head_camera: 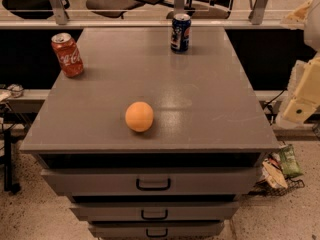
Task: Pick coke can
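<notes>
The coke can (67,55) is red with white script and a silver top. It stands upright, slightly tilted in view, at the far left edge of the grey cabinet top (200,99). My gripper is partly in view. Only pale parts of it show at the right edge of the camera view, beside the cabinet and well away from the can.
An orange (139,116) lies near the front middle of the top. A dark blue can (180,32) stands at the far edge, right of centre. The cabinet has several drawers with handles (153,184). A wire basket with packets (282,171) sits on the floor at right.
</notes>
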Action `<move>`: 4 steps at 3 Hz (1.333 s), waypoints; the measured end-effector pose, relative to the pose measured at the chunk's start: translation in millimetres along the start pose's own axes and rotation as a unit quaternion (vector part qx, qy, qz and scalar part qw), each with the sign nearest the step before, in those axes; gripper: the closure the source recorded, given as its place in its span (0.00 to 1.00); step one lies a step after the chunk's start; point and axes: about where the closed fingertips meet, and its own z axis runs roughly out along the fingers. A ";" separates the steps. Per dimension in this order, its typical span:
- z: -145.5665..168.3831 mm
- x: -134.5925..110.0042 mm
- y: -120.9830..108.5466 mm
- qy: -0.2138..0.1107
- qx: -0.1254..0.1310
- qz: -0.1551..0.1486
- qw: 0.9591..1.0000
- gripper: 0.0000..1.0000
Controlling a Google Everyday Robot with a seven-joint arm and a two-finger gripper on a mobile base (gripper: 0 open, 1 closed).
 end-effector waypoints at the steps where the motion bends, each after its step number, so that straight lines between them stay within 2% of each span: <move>1: 0.0 0.0 0.0 0.000 0.000 0.000 1.000 0.00; 2: -1.2 -8.9 -2.2 -0.012 0.003 -0.009 1.000 0.00; 3: 20.3 -61.8 -11.7 -0.076 -0.007 -0.048 0.996 0.00; 4: 45.8 -146.7 -19.5 -0.178 -0.020 -0.091 0.980 0.00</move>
